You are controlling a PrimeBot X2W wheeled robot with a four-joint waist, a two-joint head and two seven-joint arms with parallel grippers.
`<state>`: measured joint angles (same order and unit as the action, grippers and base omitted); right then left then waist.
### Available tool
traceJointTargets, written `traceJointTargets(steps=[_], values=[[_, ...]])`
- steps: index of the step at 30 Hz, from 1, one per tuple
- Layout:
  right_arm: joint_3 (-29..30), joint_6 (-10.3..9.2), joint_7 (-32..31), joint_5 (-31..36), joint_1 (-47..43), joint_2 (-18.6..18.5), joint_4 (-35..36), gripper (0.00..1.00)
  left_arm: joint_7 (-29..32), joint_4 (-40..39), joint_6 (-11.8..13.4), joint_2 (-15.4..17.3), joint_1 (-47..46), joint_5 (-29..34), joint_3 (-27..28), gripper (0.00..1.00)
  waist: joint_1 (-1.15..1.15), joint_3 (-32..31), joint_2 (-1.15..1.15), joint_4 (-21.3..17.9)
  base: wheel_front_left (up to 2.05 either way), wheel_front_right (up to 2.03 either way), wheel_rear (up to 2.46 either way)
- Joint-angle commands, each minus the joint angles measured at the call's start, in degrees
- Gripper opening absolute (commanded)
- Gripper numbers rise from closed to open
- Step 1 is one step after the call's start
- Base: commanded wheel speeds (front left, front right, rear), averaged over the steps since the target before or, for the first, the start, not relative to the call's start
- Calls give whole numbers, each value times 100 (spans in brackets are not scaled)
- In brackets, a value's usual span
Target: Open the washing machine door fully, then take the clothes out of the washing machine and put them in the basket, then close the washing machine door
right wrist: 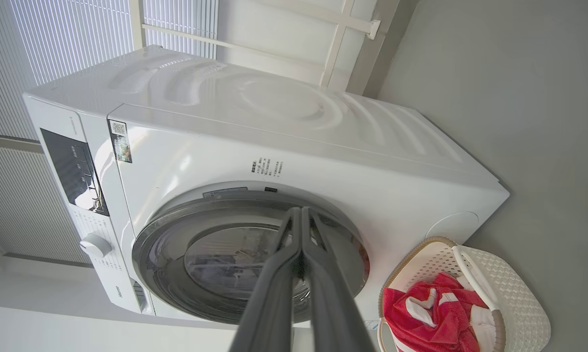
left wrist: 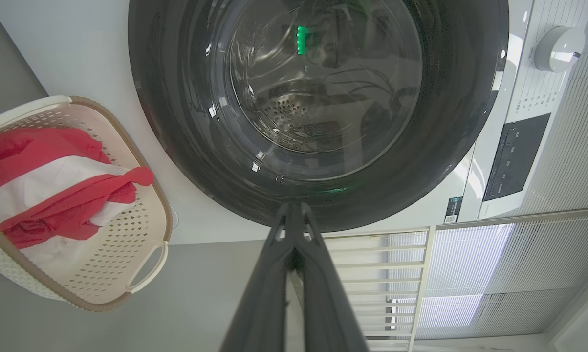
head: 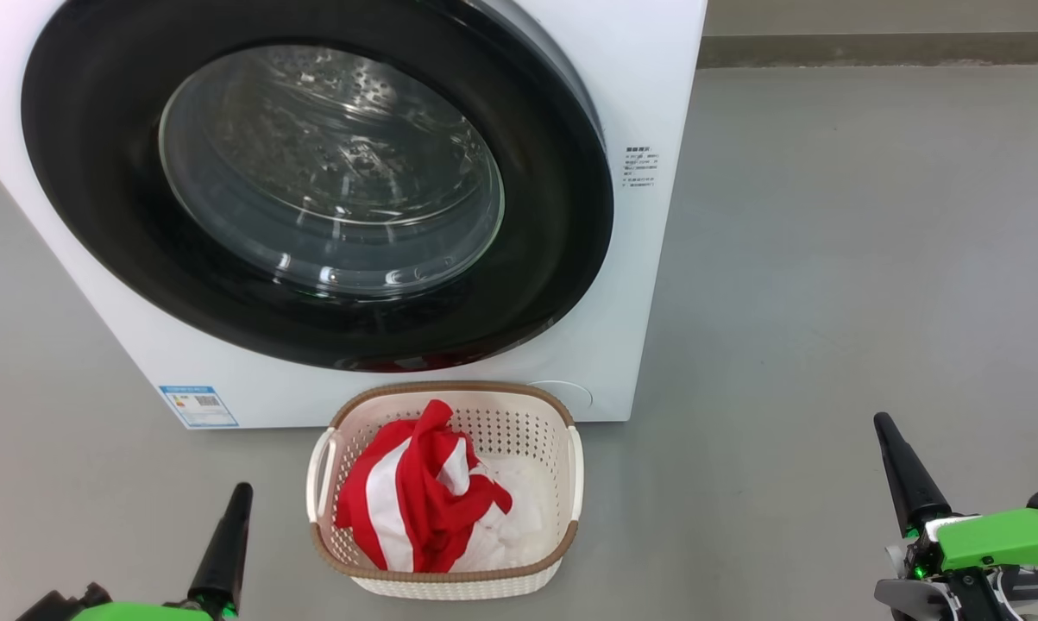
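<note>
A plain grey floor [head: 829, 259] is stretching across the room, and a big white front-loading washing machine [head: 648, 86] is standing on it. Its large round door [head: 316, 181], with a wide glossy black rim and a bulging clear glass window, is sitting shut against the machine's front. The perforated steel drum [left wrist: 294, 110] is showing through the glass.

A small cream-white perforated plastic basket [head: 449, 388] with a brown woven-look rim and white side handles is sitting on the floor just in front of the machine, below the door. I cannot tell whether it is touching the machine. The clothes [head: 415, 500], soft bright red fabric with white stripes, are lying bunched inside it. They are heaping up toward the robot's left side, with plain white cloth spreading over the other side.

The left pincer [head: 242, 492] is hanging low to the left of the basket, apart from it. Its two long dark fingers are pressing tightly together and gripping nothing. The right pincer [head: 881, 421] is hanging well apart on the right, likewise closed and carrying nothing.

A small blue sticker [head: 198, 405] is clinging to the machine's lower front corner.
</note>
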<state>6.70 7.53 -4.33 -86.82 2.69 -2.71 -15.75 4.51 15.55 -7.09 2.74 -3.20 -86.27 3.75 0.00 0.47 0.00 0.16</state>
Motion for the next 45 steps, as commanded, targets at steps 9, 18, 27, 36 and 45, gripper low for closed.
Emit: traceJointTargets(steps=[9, 18, 27, 36, 45], values=[[-61, -4, -180, -569, 344, -51, 175, 0, 184, -153, -40, 29, -297, -601, 260, 0, 0, -29, 0, -16, 0, 0, 0], [-55, -4, -185, -565, 345, -47, 175, 0, 187, -153, -40, 27, -297, -600, 263, 0, 0, -29, 0, -16, 0, 0, 0], [-49, -4, -190, -561, 346, -43, 174, 0, 189, -153, -40, 25, -297, -598, 266, 0, 0, -29, 0, -16, 0, 0, 0], [-44, -4, -194, -556, 346, -40, 174, 0, 191, -153, -40, 24, -298, -596, 268, 0, 0, -29, 0, -16, 0, 0, 0], [-40, -4, -197, -553, 347, -37, 174, 0, 193, -153, -40, 22, -298, -595, 270, 0, 0, -29, 0, -16, 0, 0, 0]])
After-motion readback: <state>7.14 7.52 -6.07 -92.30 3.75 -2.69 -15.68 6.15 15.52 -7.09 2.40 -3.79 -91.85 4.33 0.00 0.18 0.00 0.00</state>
